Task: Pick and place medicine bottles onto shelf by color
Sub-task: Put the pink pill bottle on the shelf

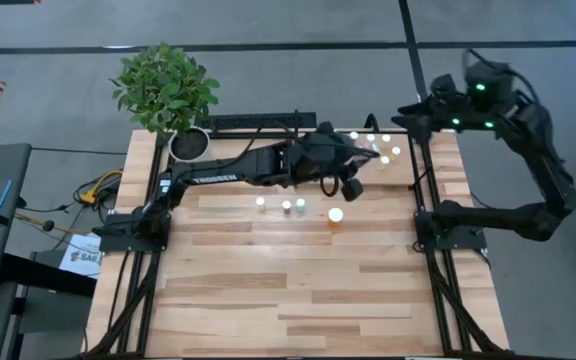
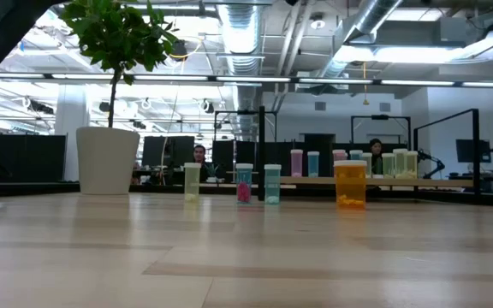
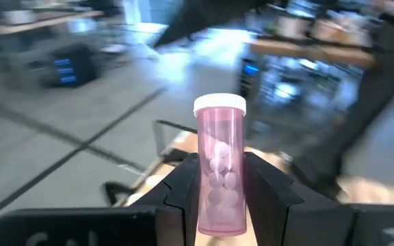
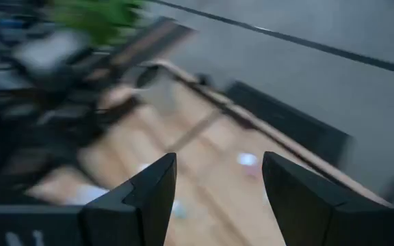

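Note:
My left gripper (image 3: 221, 188) is shut on a pink medicine bottle (image 3: 219, 164) with a white cap. In the high view it (image 1: 350, 186) hangs over the left part of the shelf (image 1: 408, 172). The shelf is a light-wood platform at the far right, and several white-capped bottles (image 1: 385, 150) stand on it. Three small bottles (image 1: 287, 207) and a larger orange one (image 1: 335, 216) stand upright in a row on the table. My right gripper (image 4: 217, 188) is open, holds nothing, and is raised beyond the shelf's far right corner (image 1: 410, 113). My left gripper pinches the pink bottle's lower body (image 3: 204, 184) between its two fingers (image 3: 183, 184), one on each side. The fingers come at it about level. The bottle stands upright in the hold, with its white cap (image 3: 219, 104) well above the fingertips, lifted clear of the table.
A potted plant (image 1: 166, 88) in a white pot (image 2: 107, 160) stands at the table's far left corner. In the low view the row of bottles (image 2: 244, 182) stands in front of the shelf (image 2: 400, 180). People sit at desks in the room beyond the table.

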`<state>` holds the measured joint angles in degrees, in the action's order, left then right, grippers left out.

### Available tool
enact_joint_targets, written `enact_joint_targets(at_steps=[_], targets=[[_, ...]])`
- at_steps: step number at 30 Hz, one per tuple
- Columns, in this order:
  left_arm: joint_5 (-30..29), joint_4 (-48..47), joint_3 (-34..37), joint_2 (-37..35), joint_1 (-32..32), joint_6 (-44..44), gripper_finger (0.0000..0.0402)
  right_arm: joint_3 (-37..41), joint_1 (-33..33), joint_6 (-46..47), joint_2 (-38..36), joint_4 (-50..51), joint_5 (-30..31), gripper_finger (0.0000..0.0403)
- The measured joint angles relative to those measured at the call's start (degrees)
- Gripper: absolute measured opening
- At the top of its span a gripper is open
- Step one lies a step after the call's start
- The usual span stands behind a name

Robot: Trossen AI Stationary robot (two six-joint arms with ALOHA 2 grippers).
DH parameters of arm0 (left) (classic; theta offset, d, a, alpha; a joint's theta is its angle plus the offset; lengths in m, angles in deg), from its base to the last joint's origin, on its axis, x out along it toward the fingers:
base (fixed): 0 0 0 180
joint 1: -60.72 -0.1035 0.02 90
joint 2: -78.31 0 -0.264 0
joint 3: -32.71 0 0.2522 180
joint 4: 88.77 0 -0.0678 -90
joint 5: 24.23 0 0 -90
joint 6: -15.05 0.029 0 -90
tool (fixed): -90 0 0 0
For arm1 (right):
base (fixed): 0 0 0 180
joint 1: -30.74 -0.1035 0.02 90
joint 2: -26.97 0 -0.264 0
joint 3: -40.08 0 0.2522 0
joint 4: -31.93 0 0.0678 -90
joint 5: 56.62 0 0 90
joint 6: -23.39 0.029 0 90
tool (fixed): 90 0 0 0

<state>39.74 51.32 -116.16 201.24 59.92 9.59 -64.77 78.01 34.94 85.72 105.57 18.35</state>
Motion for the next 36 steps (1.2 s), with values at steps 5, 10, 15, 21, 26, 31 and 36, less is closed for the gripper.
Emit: enact_joint_targets(at_steps=[5, 10, 15, 21, 26, 31, 36], targets=[[11.1, -2.07, 0.13, -0.2, -1.67, 6.31, 0.008, -3.29, -3.35, 1.77, -2.9, 0.09, -10.51, 0.0238], [12.14, -3.61, 0.11, -0.39, -1.91, 8.65, 0.008, -4.2, -7.75, 7.89, -5.19, 0.19, -12.15, 0.0238], [12.16, -2.98, 0.11, -0.75, -1.92, 13.04, 0.008, -4.2, -12.43, 15.38, -5.62, 0.19, -12.13, 0.0238], [12.18, -2.82, 0.11, -1.38, -1.92, 15.14, 0.008, -4.18, -15.81, 24.81, -3.08, -0.29, -12.1, 0.0238], [12.12, -2.87, 0.11, -1.36, -1.47, 15.56, 0.008, -4.11, -17.76, 26.33, 0.14, -0.18, -12.03, 0.0238], [12.26, -3.29, 0.11, -1.77, -0.45, 16.01, 0.008, -4.14, -17.95, 24.02, 2.3, 2.46, -11.9, 0.0238], [11.8, -3.11, 0.11, -2.53, -0.32, 16.37, 0.008, -4.11, -18.56, 22.01, 3.98, 3.59, -11.89, 0.0238]])
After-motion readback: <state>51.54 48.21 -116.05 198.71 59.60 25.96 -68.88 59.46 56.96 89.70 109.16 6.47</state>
